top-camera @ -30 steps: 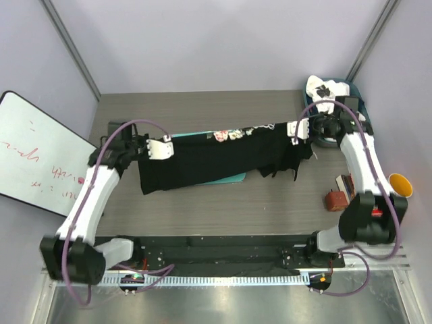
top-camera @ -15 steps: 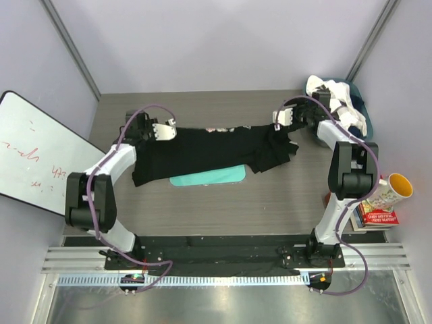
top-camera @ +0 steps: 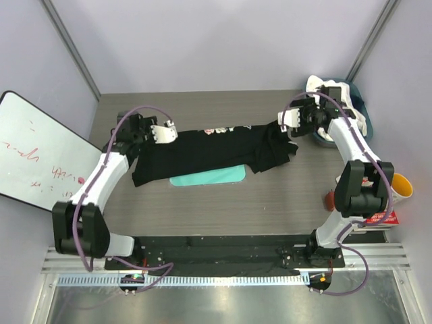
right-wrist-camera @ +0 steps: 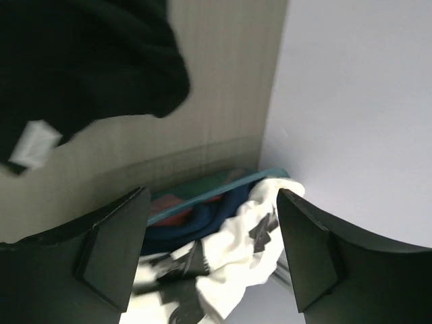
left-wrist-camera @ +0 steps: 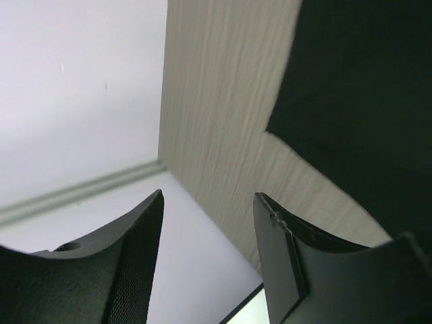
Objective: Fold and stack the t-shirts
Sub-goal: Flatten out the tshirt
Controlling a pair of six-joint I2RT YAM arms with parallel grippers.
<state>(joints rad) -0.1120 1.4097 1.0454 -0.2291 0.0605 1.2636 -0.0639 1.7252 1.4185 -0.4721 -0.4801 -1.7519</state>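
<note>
Black t-shirt (top-camera: 196, 152) shows its rose print (top-camera: 221, 129) only from above.

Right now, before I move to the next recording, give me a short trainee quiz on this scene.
1. True or false: the left gripper is shut on the black t-shirt.
2. What does the black t-shirt partly cover? A) teal board B) whiteboard C) orange cup
3. Fill in: the white t-shirt with black patches lies at the table's far ___ corner.
Key: 1 false, its fingers are open and empty; 2 A; 3 right.
</note>
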